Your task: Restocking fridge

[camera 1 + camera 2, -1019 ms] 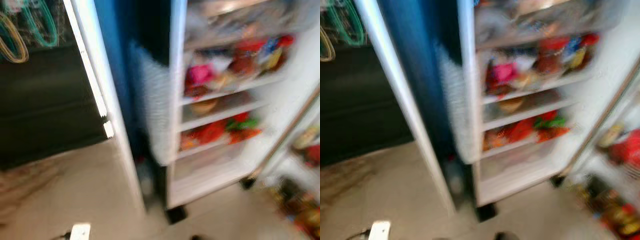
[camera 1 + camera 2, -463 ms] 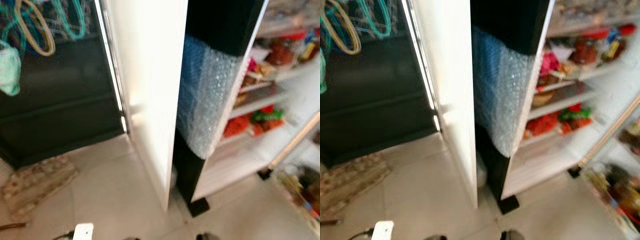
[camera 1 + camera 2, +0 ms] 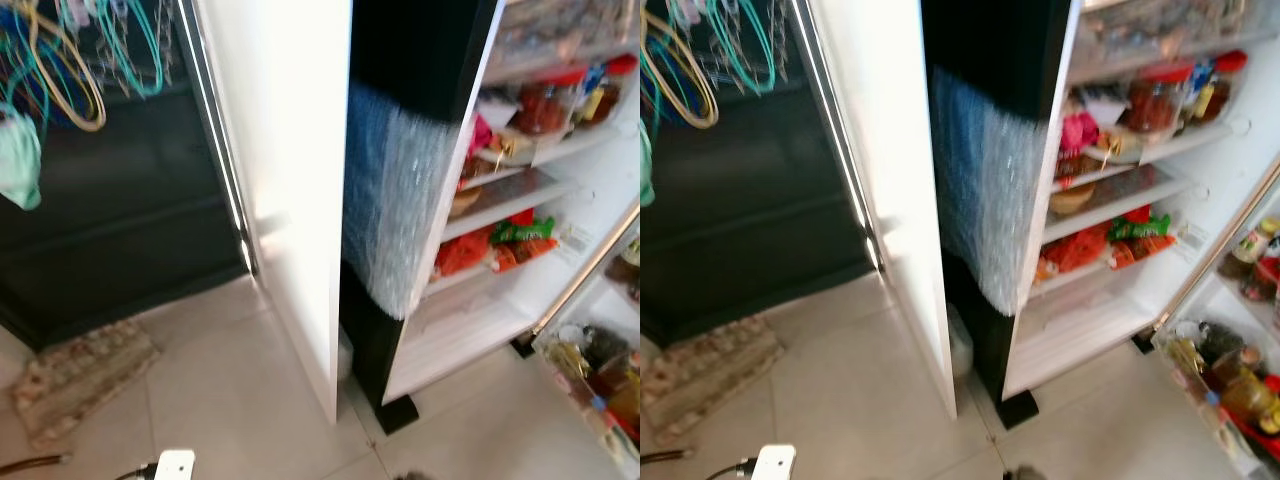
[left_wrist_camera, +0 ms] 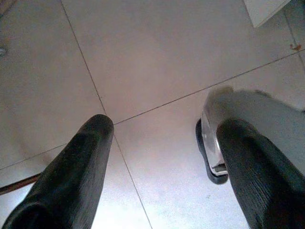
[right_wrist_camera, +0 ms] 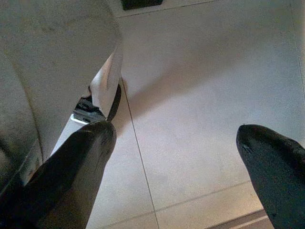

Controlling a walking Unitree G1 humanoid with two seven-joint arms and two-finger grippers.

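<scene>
Fridge (image 3: 1120, 200) standing open on the right, shelves (image 3: 1120, 205) already loaded with red packets, jars and a pink item; door rack (image 3: 1230, 380) holding bottles. Nothing carried, so restocking judged barely begun or between loads: stock yet to fetch.

Left hand (image 4: 162, 167) hanging idle over floor tiles (image 4: 157, 62), fingers spread apart, empty. Right hand (image 5: 176, 167) likewise spread wide and empty above the floor.

Head views giving fridge, white door (image 3: 290, 180) and hangers (image 3: 60, 70); wrist views giving floor close up.
</scene>
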